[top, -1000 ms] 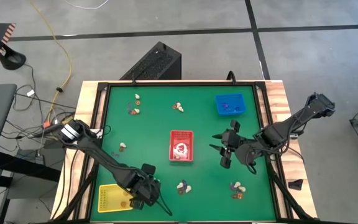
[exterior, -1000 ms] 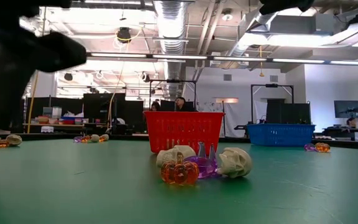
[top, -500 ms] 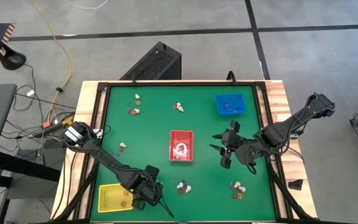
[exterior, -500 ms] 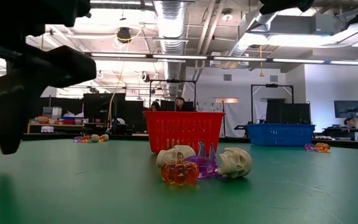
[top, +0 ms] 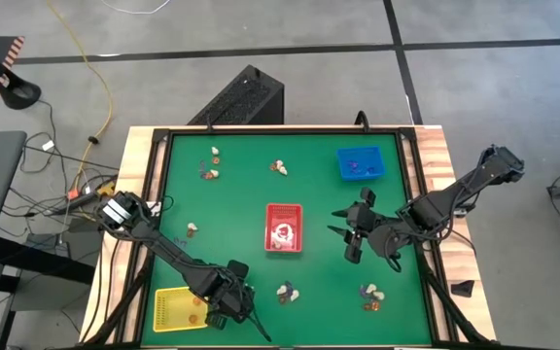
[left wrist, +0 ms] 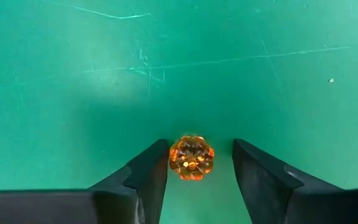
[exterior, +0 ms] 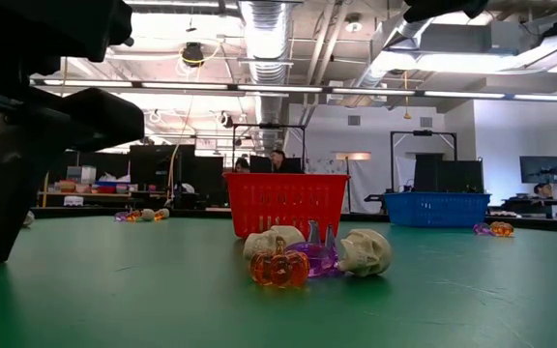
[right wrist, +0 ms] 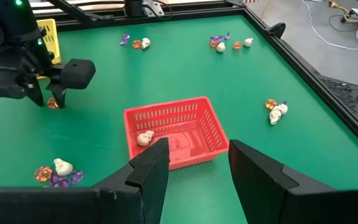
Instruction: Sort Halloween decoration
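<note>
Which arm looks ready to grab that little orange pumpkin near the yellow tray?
The left. Its claw is open with the orange pumpkin between its fingers, beside the yellow tray. The right claw hovers open far across the table.

Two slim black jointed arms, each ending in a gripper with two flat, matte dark wedge-shaped fingers (left wrist: 261, 180)

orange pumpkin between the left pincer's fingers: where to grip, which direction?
Grip the orange pumpkin across its round ribbed sides, coming straight down from above. It sits alone on the bare green mat, and the left pincer is open with one finger on either side, not yet touching. It looks about equally wide all round, so any axis should work; just close where it stands.
</note>
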{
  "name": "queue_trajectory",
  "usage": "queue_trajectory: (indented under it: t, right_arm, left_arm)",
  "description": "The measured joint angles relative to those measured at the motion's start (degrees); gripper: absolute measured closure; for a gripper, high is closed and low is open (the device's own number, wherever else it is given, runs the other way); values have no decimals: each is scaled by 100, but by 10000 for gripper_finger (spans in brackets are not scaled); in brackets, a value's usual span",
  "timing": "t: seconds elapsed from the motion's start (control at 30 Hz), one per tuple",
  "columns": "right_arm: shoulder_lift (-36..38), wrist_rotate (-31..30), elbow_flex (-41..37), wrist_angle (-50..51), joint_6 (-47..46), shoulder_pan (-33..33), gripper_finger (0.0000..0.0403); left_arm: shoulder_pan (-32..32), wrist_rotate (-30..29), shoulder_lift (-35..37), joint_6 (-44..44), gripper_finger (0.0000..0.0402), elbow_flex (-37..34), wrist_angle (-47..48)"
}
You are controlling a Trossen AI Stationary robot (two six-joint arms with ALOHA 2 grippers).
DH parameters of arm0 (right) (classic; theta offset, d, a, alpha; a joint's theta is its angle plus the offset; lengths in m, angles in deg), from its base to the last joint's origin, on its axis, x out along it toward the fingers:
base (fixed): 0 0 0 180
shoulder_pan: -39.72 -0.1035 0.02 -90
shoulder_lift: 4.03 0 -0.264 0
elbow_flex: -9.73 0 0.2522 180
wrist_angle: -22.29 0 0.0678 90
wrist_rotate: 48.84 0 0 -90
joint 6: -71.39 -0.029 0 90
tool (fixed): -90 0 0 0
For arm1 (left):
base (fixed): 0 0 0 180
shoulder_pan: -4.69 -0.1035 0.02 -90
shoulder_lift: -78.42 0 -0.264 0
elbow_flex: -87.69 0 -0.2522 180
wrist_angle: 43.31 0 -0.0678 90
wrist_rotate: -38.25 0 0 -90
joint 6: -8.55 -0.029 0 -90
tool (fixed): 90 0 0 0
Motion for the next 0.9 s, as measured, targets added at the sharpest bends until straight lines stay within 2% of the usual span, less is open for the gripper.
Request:
queue_trajectory:
  t: [0.37,0.53,0.67,0.9]
  right_arm:
    - [0,0,0,0,0,1,207]
    - [0,0,0,0,0,2,207]
    - [-2,-2,0,-5,0,2,207]
    - [-2,-2,0,0,-42,0,207]
  left_arm:
    - [-37,24,-11,-8,315,44,212]
    - [-41,143,-52,-267,317,481,951]
    - [-42,146,7,-301,311,1098,1696]
    - [110,317,391,489,312,1810,3093]
